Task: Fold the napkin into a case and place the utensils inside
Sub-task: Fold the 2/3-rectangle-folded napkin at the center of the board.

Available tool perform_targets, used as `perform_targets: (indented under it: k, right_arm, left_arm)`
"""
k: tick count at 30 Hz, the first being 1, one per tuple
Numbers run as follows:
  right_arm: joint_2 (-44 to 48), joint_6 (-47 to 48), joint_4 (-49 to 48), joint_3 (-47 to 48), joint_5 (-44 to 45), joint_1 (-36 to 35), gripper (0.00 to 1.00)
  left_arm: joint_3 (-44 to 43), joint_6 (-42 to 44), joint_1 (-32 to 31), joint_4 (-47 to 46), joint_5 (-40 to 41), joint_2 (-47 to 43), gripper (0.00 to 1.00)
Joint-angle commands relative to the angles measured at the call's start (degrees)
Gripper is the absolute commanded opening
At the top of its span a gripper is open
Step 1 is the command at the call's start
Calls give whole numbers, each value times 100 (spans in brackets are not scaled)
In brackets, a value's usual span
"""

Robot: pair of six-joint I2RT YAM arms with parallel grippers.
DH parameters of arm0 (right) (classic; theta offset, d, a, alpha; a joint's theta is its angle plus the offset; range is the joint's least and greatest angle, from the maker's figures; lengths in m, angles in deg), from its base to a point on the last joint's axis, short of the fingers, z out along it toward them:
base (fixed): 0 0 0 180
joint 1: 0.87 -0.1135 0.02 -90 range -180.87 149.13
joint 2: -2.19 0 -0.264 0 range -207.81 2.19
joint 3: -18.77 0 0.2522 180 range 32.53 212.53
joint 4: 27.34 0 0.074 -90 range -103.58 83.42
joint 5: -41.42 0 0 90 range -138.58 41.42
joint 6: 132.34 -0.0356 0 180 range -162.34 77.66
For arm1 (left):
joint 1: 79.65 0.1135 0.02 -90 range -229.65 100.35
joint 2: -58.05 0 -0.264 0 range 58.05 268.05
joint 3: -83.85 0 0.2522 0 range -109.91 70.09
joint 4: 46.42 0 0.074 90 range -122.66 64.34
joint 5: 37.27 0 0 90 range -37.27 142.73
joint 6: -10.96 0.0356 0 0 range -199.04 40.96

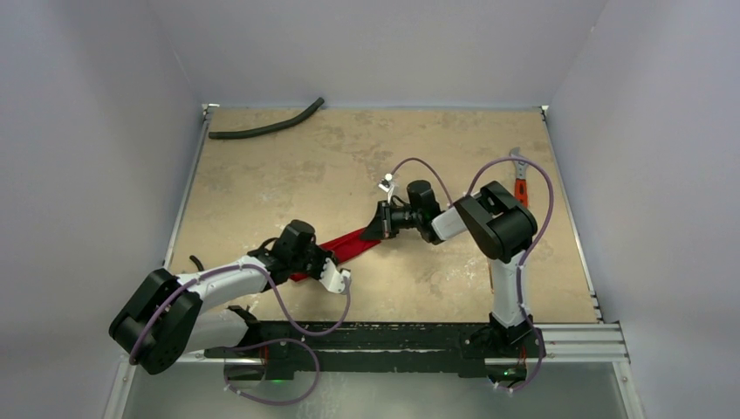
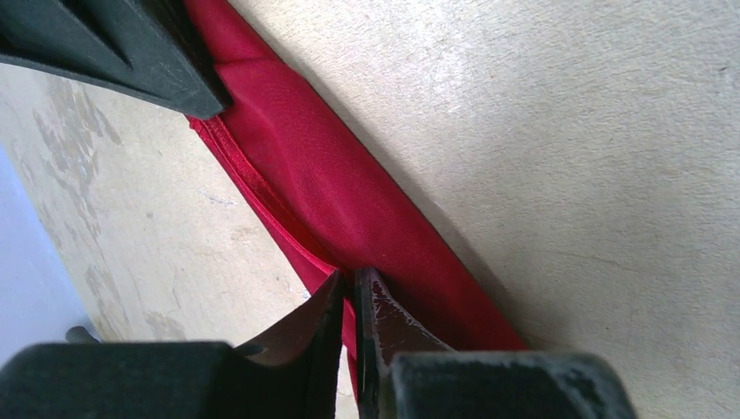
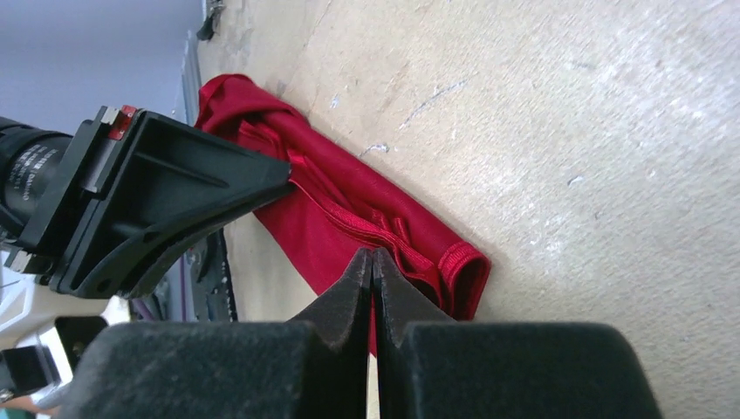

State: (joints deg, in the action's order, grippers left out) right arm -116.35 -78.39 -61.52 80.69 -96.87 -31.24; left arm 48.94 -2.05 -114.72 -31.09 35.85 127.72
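Note:
The red napkin [image 1: 349, 247] lies folded into a long narrow strip on the table, running diagonally between my two grippers. My left gripper [image 1: 304, 272] is slightly open at the strip's near-left end, with a thin edge of cloth between its tips [image 2: 353, 278]; the napkin [image 2: 349, 192] stretches away from them. My right gripper [image 1: 378, 232] is shut on the far-right end, where the layered hems of the napkin [image 3: 349, 218] bunch beside its tips [image 3: 373, 255]. Each wrist view shows the other gripper's black fingers [image 3: 166, 201] at the far end. The utensils are out of view.
A black curved hose [image 1: 266, 128] lies at the table's far-left corner. An orange-handled wrench [image 1: 520, 185] sits by the right edge, behind the right arm. Grey walls close in three sides of the tan table [image 1: 288, 183].

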Motion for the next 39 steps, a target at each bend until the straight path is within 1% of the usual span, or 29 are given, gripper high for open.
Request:
perform_targets:
  k: [1,4,7,10,12,14,16,17,19,22,24,26,30,31,32,33,35,39]
  right_arm:
    - [65,378,512,112,654,-31,4]
    - [228,459,656,4,989,-38,4]
    - [360,564,839,1,1249,-48,4]
    - [420,640,1019,51,1430,-63,3]
    - [476,674,1109,74,1562,-74,3]
    - [526,711,1188,91,1679,-104,3]
    - [574,753,1278,125,1777,-126,3]
    - [591,769,1305,150,1790,-143,3]
    - [605,819,1390,202,1812,-153,3]
    - [627,869,1456,257,1823,-173,3]
    - [641,895,1490,268,1823,-180,3]
    - [673,932,1525,248,1853,-180,3]
    - [700,965,1595,241,1851,-180,2]
    - [701,968,1602,251,1846,-180,2]
    - [693,976,1616,262,1831,-180,2]
    - [680,981,1628,269,1806,-180,2]
    - [666,985,1624,281,1769,-180,3]
    - [671,983,1621,306,1715,-178,3]
  left_arm:
    - [-118,-545,6,752,173,86,16]
    - [-518,-1175,8,953,262,55,28]
    - [-1145,-1898,11,1548,274,-63,34]
    - [-1757,-2527,74,2351,119,-227,36]
    - [-2004,-2930,204,2794,-5,-419,37]
    - [-2142,-3214,447,3085,-118,-698,38]
    - [-2177,-3199,679,3421,-316,-938,39]
    - [-2139,-3077,786,3609,-401,-1052,39]
    - [-1971,-2460,971,4059,-522,-1245,40]
    - [-1477,-840,1207,4717,-507,-1502,40]
    - [-1016,251,1367,4751,-370,-1731,40]
    - [-796,875,1475,4570,-329,-1911,40]
    - [-757,1449,1521,4338,-335,-1807,40]
    - [-740,1559,1543,4290,-330,-1763,52]
    - [-724,1688,1590,4257,-345,-1748,60]
    - [-701,1748,1620,4213,-382,-1786,62]
    - [-567,1826,1658,4040,-434,-1949,62]
    - [-104,1800,1669,3344,-442,-2507,62]
